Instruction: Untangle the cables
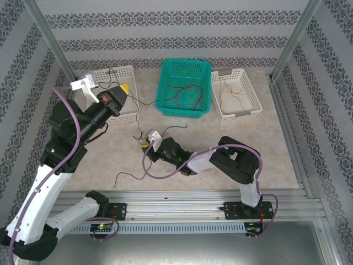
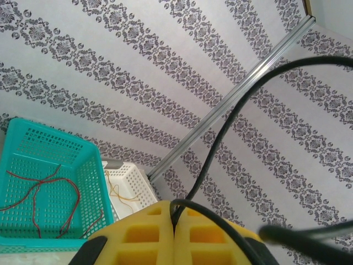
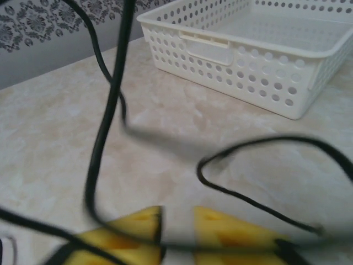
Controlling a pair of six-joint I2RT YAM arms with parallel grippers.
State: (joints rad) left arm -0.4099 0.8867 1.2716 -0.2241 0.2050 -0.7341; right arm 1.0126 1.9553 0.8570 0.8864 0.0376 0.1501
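Left gripper (image 2: 174,234) has its yellow pads pressed together on the black cable (image 2: 220,127), which comes out between them and arcs up across the wrist view. From overhead I see that arm standing high, its wrist over the left white basket (image 1: 120,67). The cable drops from it to the table (image 1: 231,132) and runs to the right gripper (image 3: 176,223). The right arm lies low along the table, reaching left toward the middle. Its pads stand slightly apart. A blurred black strand crosses in front of them, and I cannot tell whether it touches either pad. More black loops hang close to that camera, out of focus. A loose black strand (image 1: 130,175) lies on the table nearer the bases; whether it joins the held cable I cannot make out. Red cables (image 1: 190,91) lie in the teal basket (image 1: 182,66), and yellow-tan cables (image 1: 231,94) in the right white basket (image 1: 242,113).
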